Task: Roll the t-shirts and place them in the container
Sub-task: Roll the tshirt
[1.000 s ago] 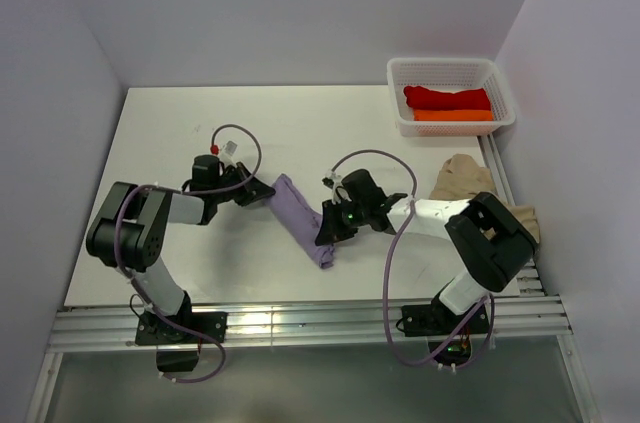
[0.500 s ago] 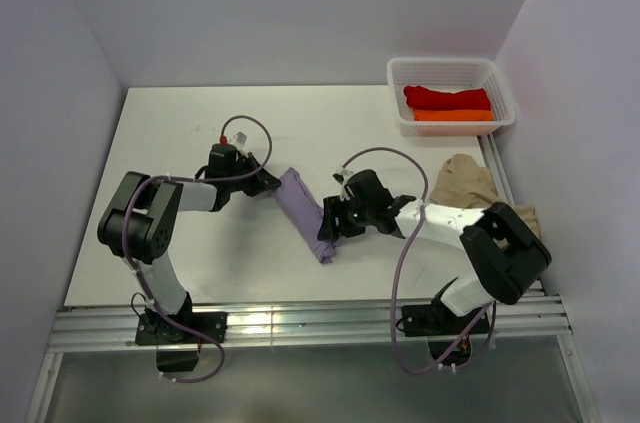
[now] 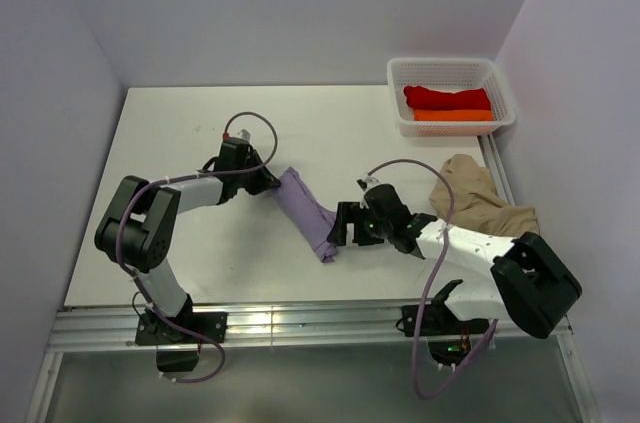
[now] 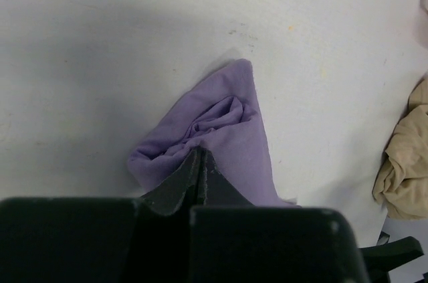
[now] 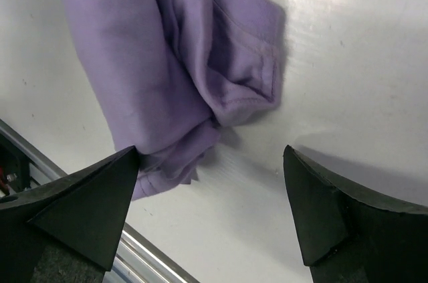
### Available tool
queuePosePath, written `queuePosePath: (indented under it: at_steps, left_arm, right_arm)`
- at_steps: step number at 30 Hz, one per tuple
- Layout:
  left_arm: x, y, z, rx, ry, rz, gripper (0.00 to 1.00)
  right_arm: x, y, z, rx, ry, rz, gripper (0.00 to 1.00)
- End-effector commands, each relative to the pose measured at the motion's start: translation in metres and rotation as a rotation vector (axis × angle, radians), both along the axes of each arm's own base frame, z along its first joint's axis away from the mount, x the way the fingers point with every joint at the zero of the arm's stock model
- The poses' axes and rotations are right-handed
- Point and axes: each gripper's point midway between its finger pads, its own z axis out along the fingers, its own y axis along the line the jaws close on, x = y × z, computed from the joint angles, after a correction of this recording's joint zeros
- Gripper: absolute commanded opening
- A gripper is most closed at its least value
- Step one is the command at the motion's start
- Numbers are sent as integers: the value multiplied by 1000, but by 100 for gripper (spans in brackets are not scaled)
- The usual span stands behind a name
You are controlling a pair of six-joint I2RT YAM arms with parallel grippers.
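Note:
A lavender t-shirt lies in a long, loosely rolled bundle slanting across the table's middle. My left gripper is shut on its far left end; the left wrist view shows the closed fingertips with lavender cloth on both sides of them. My right gripper stands wide open just right of the bundle's near end. Its left finger touches the lavender cloth, and nothing is held. A beige t-shirt lies crumpled at the right. Rolled red and orange t-shirts sit in the basket.
The white mesh basket stands at the back right corner. A metal rail runs along the table's near edge, close to the shirt's near end. Grey walls close in the left, back and right sides.
My right gripper has opened, let go of the lavender shirt's near end and backed off to the right. The left gripper has shifted slightly right and away, staying shut.

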Motion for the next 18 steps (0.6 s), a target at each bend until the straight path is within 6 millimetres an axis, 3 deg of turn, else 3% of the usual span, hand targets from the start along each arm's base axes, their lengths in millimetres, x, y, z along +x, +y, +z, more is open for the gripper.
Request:
queuePosePath:
  at_steps: [1, 9, 14, 17, 18]
  left_arm:
    - [-3, 4, 1, 58, 35, 26, 0]
    - [-5, 5, -2, 95, 73, 37, 0]
    - [-5, 4, 0, 101, 75, 29, 0]
    - [-6, 4, 0, 103, 76, 24, 0]
    - [-6, 4, 0, 103, 77, 25, 0]
  right_arm:
    - [2, 11, 5, 102, 1, -24, 95]
    - [11, 25, -4, 164, 22, -51, 96]
    - [12, 28, -20, 158, 60, -64, 94]
    - [12, 27, -27, 155, 69, -74, 81]
    - [14, 27, -29, 155, 65, -85, 71]
